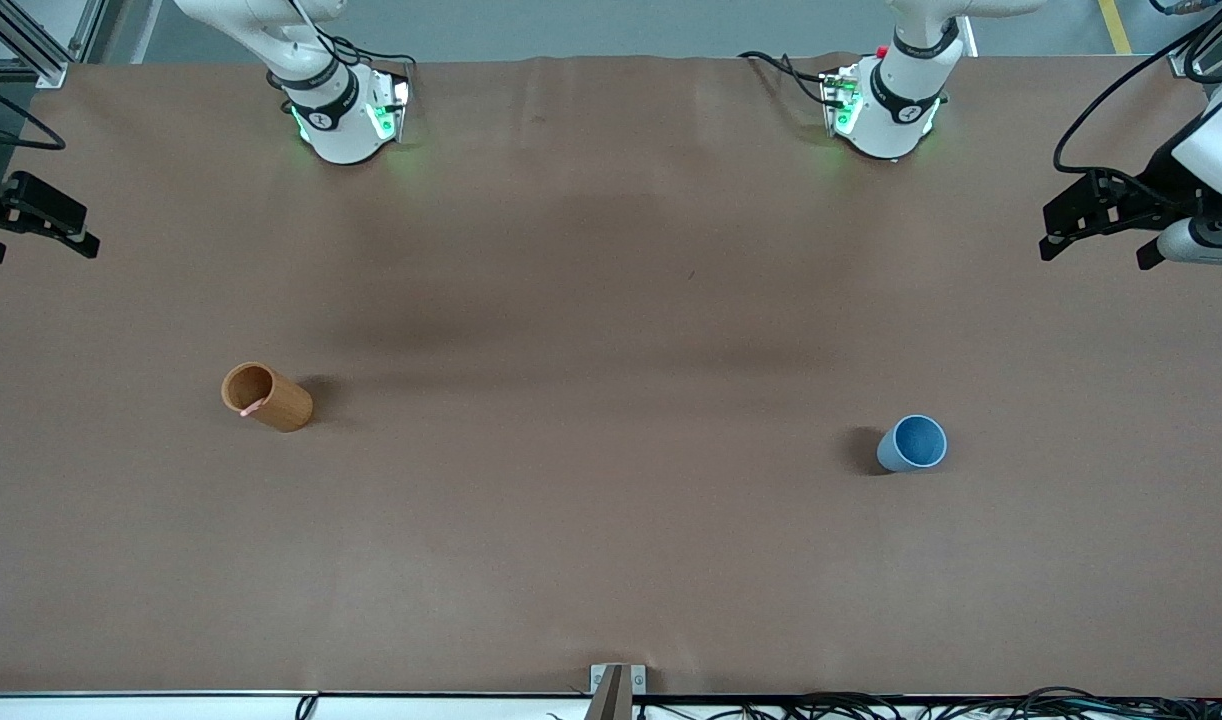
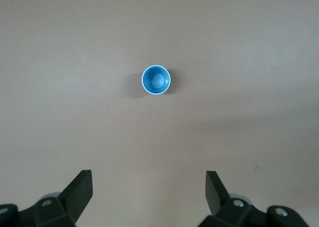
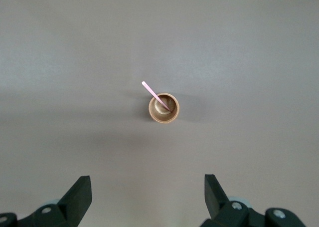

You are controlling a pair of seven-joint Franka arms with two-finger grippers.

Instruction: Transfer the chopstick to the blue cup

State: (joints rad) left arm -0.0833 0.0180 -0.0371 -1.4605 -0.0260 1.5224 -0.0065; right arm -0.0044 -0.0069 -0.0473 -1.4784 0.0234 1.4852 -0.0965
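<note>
— Chopstick, the thin pale-pink straight stick: where do we have it?

— It stands leaning in the orange-brown wooden cylinder cup toward the right arm's end of the table, its upper end poking over the rim. The small round blue tapered cup sits empty, well apart, toward the left arm's end.

— So nothing is done yet?

— As we judge it, no: lifting, carrying and dropping in all remain.

— And our grippers?

— Both wait high up. The right gripper hangs over the wooden cup, jaws spread and empty; the left gripper over the blue cup, likewise spread and empty.
</note>
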